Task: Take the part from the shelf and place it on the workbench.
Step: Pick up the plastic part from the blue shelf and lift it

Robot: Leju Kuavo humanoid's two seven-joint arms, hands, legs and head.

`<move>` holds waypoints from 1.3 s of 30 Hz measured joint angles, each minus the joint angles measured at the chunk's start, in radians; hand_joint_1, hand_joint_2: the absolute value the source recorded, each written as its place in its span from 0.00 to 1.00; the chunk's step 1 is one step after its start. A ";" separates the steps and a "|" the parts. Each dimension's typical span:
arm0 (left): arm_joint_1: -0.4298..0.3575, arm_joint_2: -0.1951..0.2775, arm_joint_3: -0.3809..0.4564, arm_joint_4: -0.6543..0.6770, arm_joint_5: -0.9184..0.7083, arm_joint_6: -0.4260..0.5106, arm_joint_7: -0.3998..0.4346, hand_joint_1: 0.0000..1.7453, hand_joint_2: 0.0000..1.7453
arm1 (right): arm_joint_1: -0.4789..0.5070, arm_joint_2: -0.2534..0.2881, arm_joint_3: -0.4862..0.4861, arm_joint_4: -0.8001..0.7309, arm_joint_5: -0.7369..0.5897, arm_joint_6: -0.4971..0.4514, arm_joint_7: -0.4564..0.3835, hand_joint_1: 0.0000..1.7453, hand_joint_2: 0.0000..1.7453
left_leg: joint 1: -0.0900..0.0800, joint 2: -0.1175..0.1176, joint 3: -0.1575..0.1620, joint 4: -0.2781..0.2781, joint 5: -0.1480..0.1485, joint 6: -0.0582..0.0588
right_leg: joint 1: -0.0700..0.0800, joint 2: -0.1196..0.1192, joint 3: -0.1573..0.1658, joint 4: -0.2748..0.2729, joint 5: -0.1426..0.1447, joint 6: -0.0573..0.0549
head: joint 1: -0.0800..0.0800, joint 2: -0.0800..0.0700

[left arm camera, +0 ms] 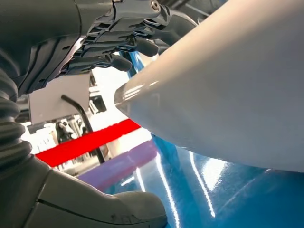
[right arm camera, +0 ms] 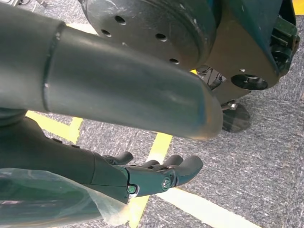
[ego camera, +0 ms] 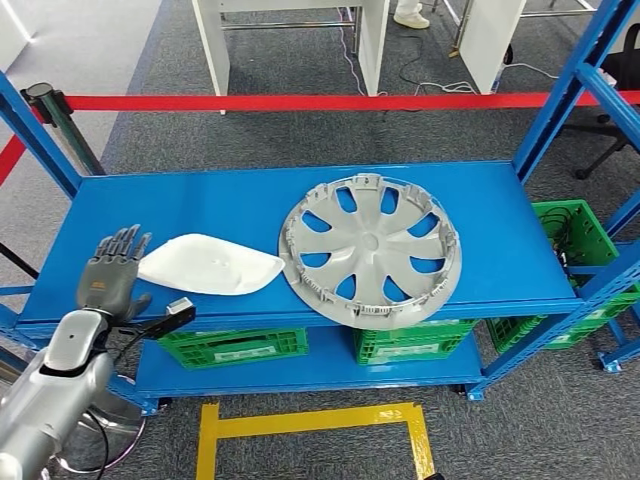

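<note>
The smooth white teardrop-shaped plastic part (ego camera: pixel 207 264) is seen lying flat on the blue metal shelf (ego camera: pixel 226 205), left of centre in the head view, just beside the grey plastic wheel cover (ego camera: pixel 370 247); it has not yet been lifted. The left hand (ego camera: pixel 113 272) is positioned at the part's left end with fingers spread and nothing held, so grasp, removal and placement on the workbench are judged outstanding. The right hand (right arm camera: pixel 150 175) is shown hanging over the floor, fingers loosely curled, nothing held.
</note>
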 joint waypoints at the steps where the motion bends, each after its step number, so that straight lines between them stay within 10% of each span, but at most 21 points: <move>1: -0.006 -0.002 0.004 0.006 0.011 -0.009 -0.005 0.00 1.00 | 0.000 0.000 0.000 0.000 0.000 0.000 0.000 0.00 0.00 | 0.000 0.000 0.000 0.000 0.000 0.000 | 0.000 0.000 0.000 0.000 0.000 0.000 | 0.000 0.000; 39: -0.041 -0.016 -0.029 0.072 0.004 0.138 -0.090 0.00 1.00 | -0.002 0.000 0.000 0.000 0.014 0.001 -0.008 0.00 0.00 | 0.000 0.000 0.000 0.000 0.000 0.000 | 0.000 0.000 0.000 0.000 0.000 0.000 | 0.000 0.000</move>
